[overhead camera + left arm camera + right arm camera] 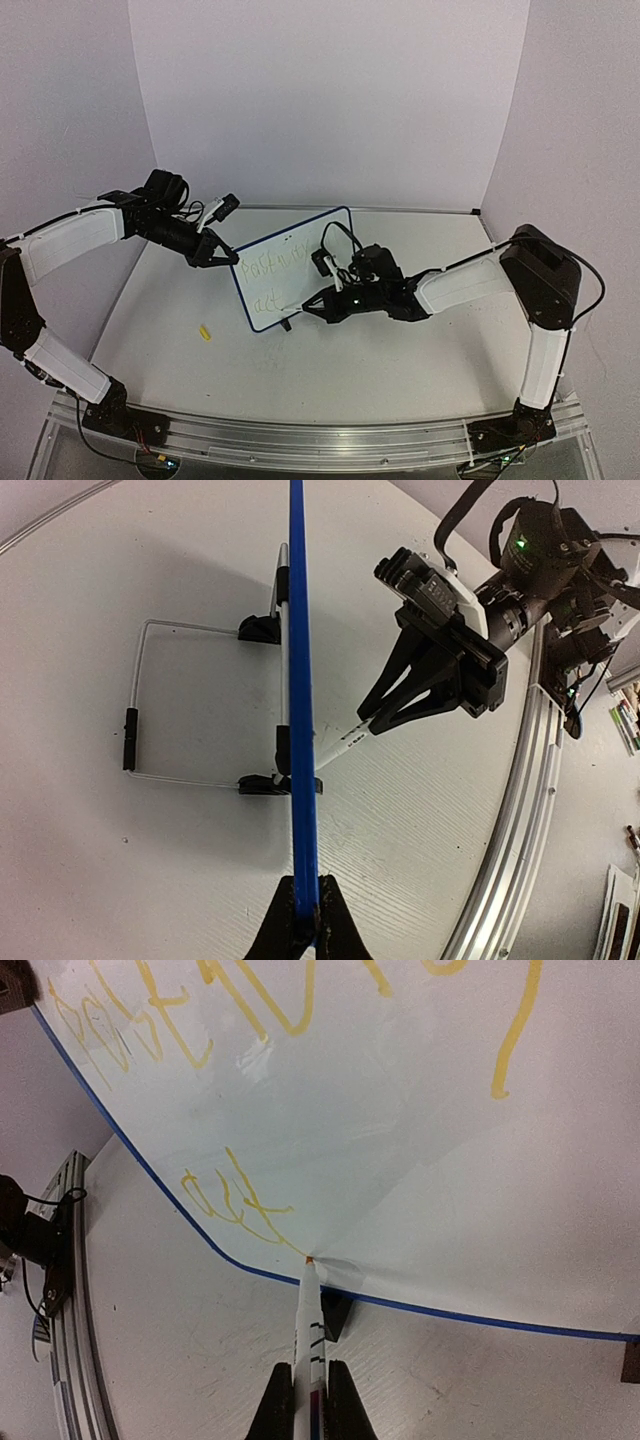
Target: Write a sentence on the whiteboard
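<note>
The whiteboard (300,255), blue-framed, stands tilted on the table. The yellow sentence (272,272) runs in two lines on its face; it fills the right wrist view (200,1020), with the short second line (235,1200) near the lower edge. My left gripper (224,256) is shut on the board's left edge, seen edge-on as a blue strip (300,730) between the left gripper's (306,925) jaws. My right gripper (312,304) is shut on a white marker (311,1330). The marker's tip touches the board at the end of the second line.
A small yellow marker cap (204,332) lies on the table left of the board. The board's wire stand (135,710) and black feet (262,630) rest behind it. An aluminium rail (320,435) runs along the near edge. White walls enclose the back and sides.
</note>
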Controlling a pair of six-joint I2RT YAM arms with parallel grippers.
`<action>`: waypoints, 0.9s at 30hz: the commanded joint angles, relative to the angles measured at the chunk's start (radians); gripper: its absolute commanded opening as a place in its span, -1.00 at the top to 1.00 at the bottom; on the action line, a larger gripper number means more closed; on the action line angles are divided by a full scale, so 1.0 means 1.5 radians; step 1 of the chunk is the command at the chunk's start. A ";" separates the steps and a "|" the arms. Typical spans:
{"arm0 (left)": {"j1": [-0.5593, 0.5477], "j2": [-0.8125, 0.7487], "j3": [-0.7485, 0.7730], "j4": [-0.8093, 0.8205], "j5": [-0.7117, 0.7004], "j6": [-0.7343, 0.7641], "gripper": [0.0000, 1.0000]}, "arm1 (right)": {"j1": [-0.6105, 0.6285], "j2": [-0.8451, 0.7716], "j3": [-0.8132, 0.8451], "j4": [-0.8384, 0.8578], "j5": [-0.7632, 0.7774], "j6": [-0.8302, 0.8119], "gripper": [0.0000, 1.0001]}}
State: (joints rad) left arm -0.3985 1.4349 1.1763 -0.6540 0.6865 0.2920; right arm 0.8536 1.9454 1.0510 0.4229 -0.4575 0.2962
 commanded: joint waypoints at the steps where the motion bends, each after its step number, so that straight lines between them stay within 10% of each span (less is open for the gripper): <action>1: -0.009 0.014 0.015 -0.023 0.007 0.000 1.00 | -0.004 -0.061 -0.014 0.025 0.070 -0.006 1.00; 27: -0.010 0.013 0.015 -0.024 0.006 0.000 1.00 | -0.005 -0.046 -0.002 0.042 0.038 0.009 1.00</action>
State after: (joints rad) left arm -0.3992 1.4349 1.1763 -0.6544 0.6868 0.2921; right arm 0.8513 1.8653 1.0059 0.4685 -0.4295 0.3006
